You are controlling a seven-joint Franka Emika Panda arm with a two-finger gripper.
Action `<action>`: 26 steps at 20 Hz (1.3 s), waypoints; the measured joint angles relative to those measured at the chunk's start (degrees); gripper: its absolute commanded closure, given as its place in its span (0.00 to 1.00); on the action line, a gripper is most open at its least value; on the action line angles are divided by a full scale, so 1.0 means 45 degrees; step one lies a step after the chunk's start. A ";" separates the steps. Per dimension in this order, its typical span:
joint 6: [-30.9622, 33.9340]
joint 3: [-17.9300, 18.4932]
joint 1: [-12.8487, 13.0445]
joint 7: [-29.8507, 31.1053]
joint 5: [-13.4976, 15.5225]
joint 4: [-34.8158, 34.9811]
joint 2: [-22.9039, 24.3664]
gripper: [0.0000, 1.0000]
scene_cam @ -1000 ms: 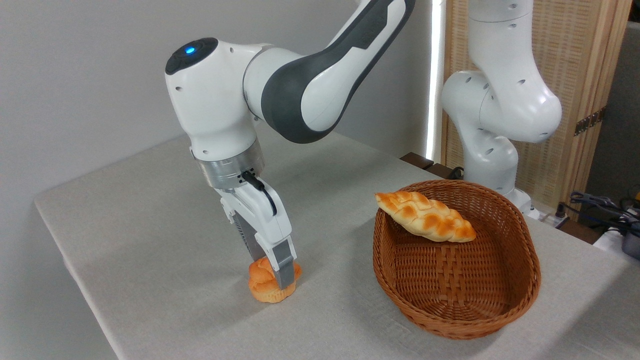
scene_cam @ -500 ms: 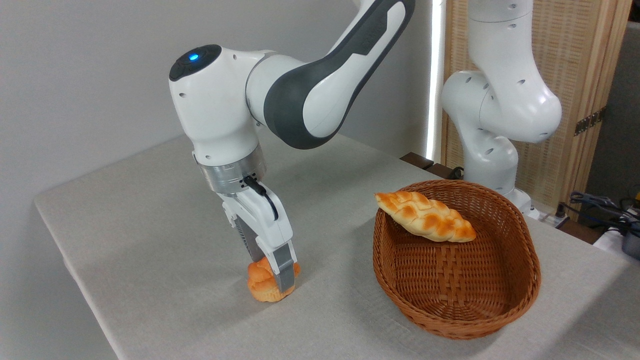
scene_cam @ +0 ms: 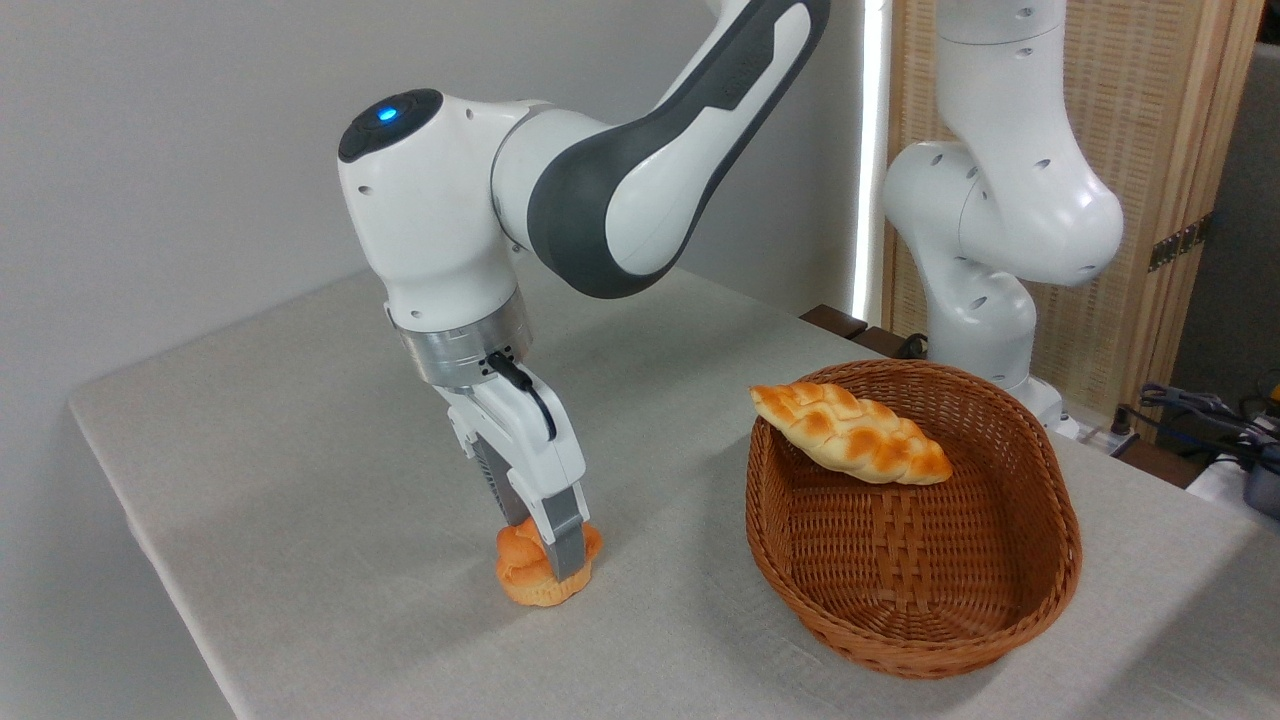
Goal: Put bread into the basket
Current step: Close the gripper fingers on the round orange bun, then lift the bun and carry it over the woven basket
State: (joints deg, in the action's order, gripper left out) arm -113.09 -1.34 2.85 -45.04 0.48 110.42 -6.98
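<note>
A: Look at the basket (scene_cam: 915, 590) first: oval, brown woven wicker with high sides, standing on the right of the table (scene_cam: 300, 450). One thing's on it, a long braided golden loaf (scene_cam: 850, 432), propped across the far-left rim, glossy crust, one tip poking out over the edge.

B: And the bread (scene_cam: 545, 570)?

A: Out on the pale cloth, well left of the basket. Small, round, orange-golden, knotted on top, with a paler ridged base like a muffin's.

B: Gripper (scene_cam: 555, 555)?

A: Pointing down from the white arm, closing around the bun, not yet gripping it. The near grey finger (scene_cam: 566, 545) is at the front; the other is hidden behind.
</note>
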 measured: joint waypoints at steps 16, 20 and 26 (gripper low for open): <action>0.2427 0.0259 -0.0031 0.0000 0.0000 -0.1846 0.0617 0.63; 0.4058 0.0838 -0.0050 -0.1029 0.0000 -0.2152 0.1710 0.62; 0.5657 0.1712 -0.0051 -0.3255 -0.0012 -0.1815 0.2601 0.62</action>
State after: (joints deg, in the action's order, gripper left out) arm -87.64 6.37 2.62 -59.68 0.43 102.25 4.72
